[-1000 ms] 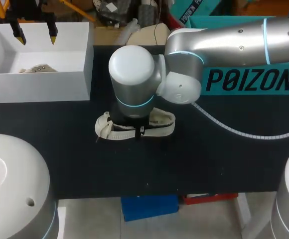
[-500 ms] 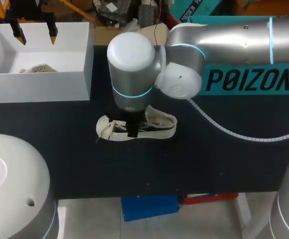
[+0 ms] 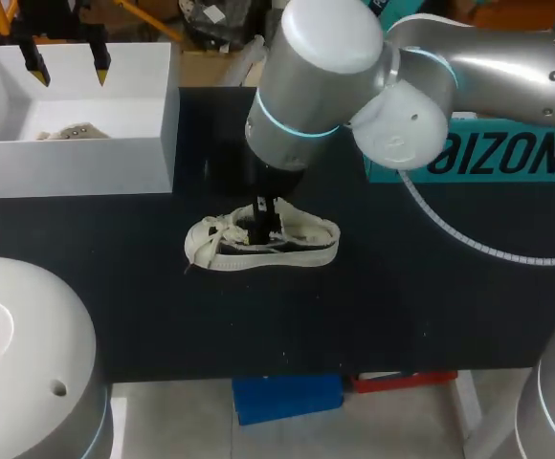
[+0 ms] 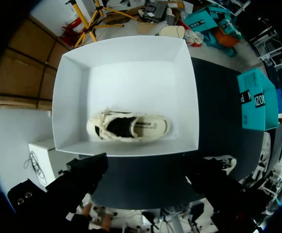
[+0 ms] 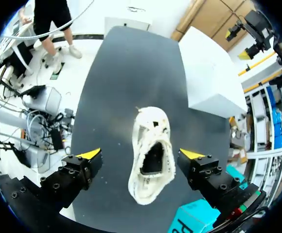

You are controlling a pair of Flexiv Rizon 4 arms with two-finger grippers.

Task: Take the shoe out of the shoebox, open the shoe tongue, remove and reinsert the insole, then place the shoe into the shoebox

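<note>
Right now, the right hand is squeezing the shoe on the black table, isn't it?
No. The right hand is open, its fingers wide apart and clear of the shoe, not squeezing it, as the right wrist view shows. The shoe does lie on the black table.

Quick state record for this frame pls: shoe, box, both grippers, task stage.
shoe: upright on the black table, outside the shoebox, opening facing up
shoebox: white, open-topped, far left of the table; second shoe lies inside
left gripper: open, above the shoebox, holding nothing
right gripper: open, above the shoe, a finger to either side, gaps to both
stage: shoe is out of the box; insole state cannot be told
</note>
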